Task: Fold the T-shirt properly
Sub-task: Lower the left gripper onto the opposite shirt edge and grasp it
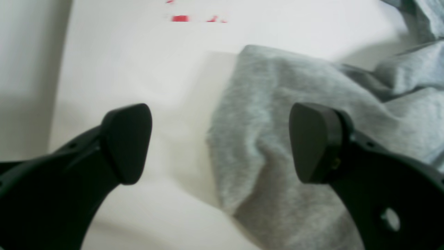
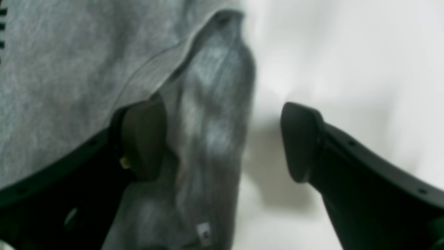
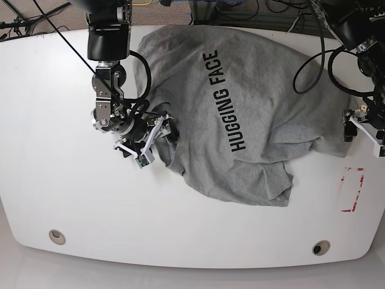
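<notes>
The T-shirt [image 3: 240, 114] is being seen spread across the upper middle of the white table [image 3: 72, 205] in the base view, wrinkled, with the black lettering "HUGGING FACE" running up its front and a folded flap lying at its lower edge. The right end effector [image 3: 155, 133], on that view's left, is being held at the garment's left edge, where a bunched fold of grey cloth is lying. In the right wrist view, the right end effector [image 2: 222, 139] is being shown with its jaws spread wide and nothing clamped: one fingertip [image 2: 144, 139] is being pressed against or lying just beside a raised ridge of the T-shirt [image 2: 69, 76], the ridge is standing in the gap, and the other fingertip is being held over bare table [image 2: 347, 62]. The left end effector [image 3: 361, 123], on the base view's right, is being held at the garment's right edge, near a red marking [image 3: 352, 189] on the table. In the left wrist view, the left end effector [image 1: 220, 142] is likewise being shown released, jaws wide apart: the edge of the T-shirt [image 1: 277, 104] is lying between and below the fingertips, one fingertip [image 1: 312, 142] being over cloth and the other over bare table [image 1: 138, 62]. Whether that cloth is being touched cannot be told.
</notes>
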